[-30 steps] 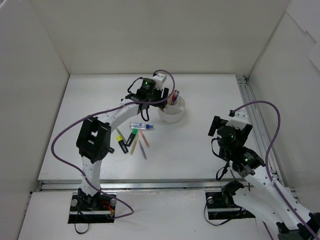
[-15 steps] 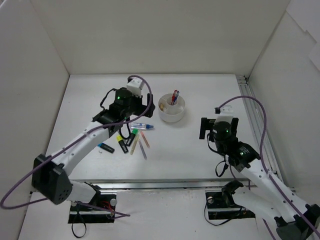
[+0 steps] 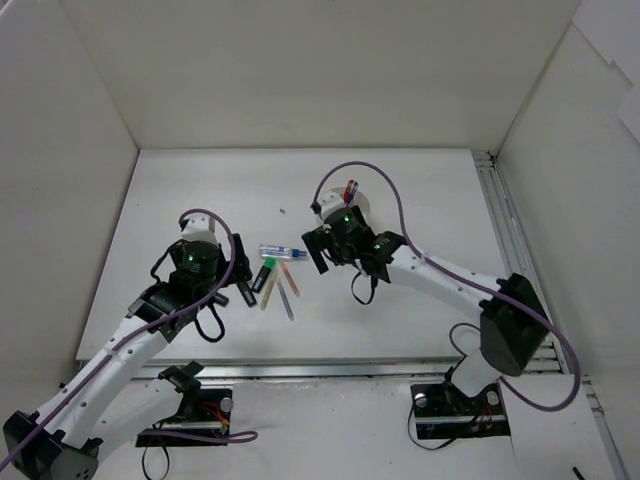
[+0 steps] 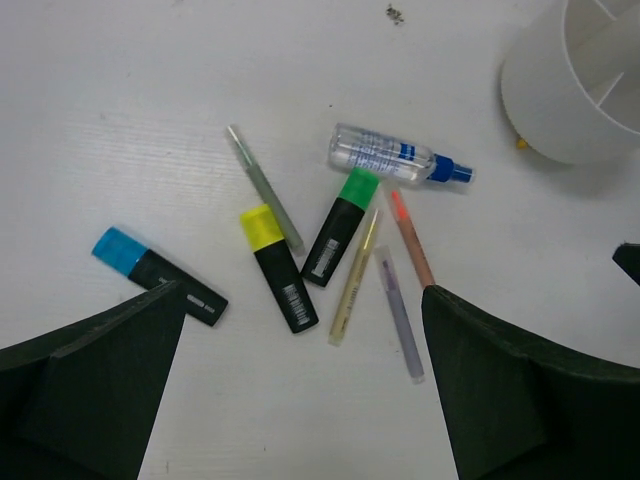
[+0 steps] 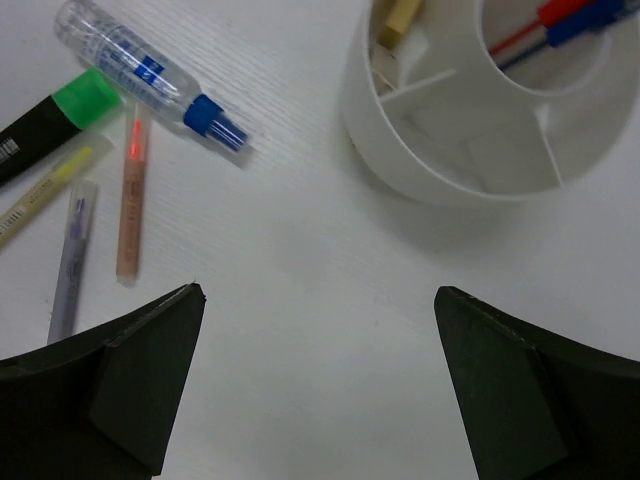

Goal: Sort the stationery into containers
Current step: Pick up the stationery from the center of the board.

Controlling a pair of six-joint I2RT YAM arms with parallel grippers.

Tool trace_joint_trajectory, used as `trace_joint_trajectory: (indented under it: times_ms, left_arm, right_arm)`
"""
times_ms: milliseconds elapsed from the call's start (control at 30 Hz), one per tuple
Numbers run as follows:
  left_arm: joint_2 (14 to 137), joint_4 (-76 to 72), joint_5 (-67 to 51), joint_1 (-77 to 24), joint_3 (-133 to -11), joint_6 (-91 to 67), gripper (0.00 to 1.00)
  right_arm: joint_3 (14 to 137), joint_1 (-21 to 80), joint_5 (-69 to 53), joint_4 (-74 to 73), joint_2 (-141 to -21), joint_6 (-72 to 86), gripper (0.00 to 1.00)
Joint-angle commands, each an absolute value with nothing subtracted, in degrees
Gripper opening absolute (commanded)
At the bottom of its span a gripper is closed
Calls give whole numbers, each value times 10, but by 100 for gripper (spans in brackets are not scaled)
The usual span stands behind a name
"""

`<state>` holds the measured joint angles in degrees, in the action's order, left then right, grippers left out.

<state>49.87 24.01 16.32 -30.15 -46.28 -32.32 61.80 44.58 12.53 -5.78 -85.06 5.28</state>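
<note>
Beside the low round white plastic tub (image 5: pixel 385 140), upper right of the right wrist view, the right gripper (image 5: pixel 318 335) is arriving, jaws wide and empty; the left gripper (image 4: pixel 300 320), pulled back, is hanging open and empty over unsorted black highlighters (image 4: pixel 330 245)

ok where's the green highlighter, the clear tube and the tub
green highlighter (image 4: pixel 335 240), left wrist view, black barrel
clear tube (image 4: pixel 383 156), left wrist view, clear body
tub (image 5: pixel 360 122), right wrist view, outer wall
</note>
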Motion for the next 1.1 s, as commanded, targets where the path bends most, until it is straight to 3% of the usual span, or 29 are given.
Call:
trace_joint_trajectory:
  times_ms: [0,300,567,767,1000,1067]
  left_arm:
    - [465,279,204,-295,-461,-373,100]
    - [440,289,184,-295,-448,-355,100]
    - [432,284,181,-295,-447,-337,100]
    - [440,277,182,-295,-453,-317,100]
    - [470,275,190,-295,-472,-304,100]
    - [476,274,189,-295,-474,-300,100]
  right_arm:
    - [686,461,65,-27,-927,6,98]
    - [822,473,-22,-59,-1091,-195,98]
    - [882,447,-82,-84,-1166,-257,94]
    - [922,417,-144,-97,-1217,-273,85]
    - [960,418,-171,-110,-1256,-288,82]
    - [966,418,-172,-112,-1263,-291,75]
